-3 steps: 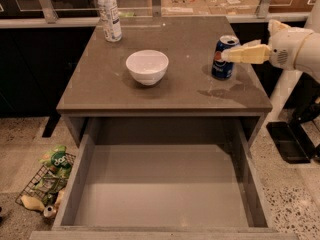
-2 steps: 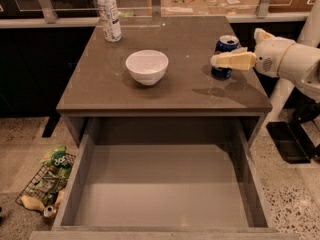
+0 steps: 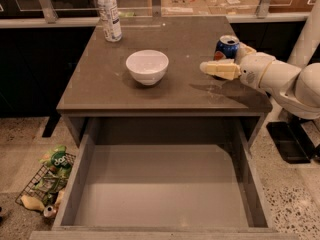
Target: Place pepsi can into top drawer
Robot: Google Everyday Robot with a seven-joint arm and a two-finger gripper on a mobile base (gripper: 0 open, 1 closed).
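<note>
The pepsi can [image 3: 228, 46] is blue with a silver top and stands upright near the right edge of the brown table top. My gripper [image 3: 217, 68] comes in from the right, with its open fingers on either side of the can, and hides its lower half. I cannot tell whether it touches the can. The top drawer [image 3: 160, 194] is pulled fully out below the table front, and its flat grey bottom is bare.
A white bowl [image 3: 147, 66] sits mid-table, left of the gripper. A clear plastic bottle with a white cap [image 3: 109, 15] stands at the back left corner. A wire basket of trash [image 3: 47, 184] lies on the floor, left of the drawer. A glass rail runs behind the table.
My gripper has moved left and toward the table's front, to where the can is between its open fingers. The can stays in place.
</note>
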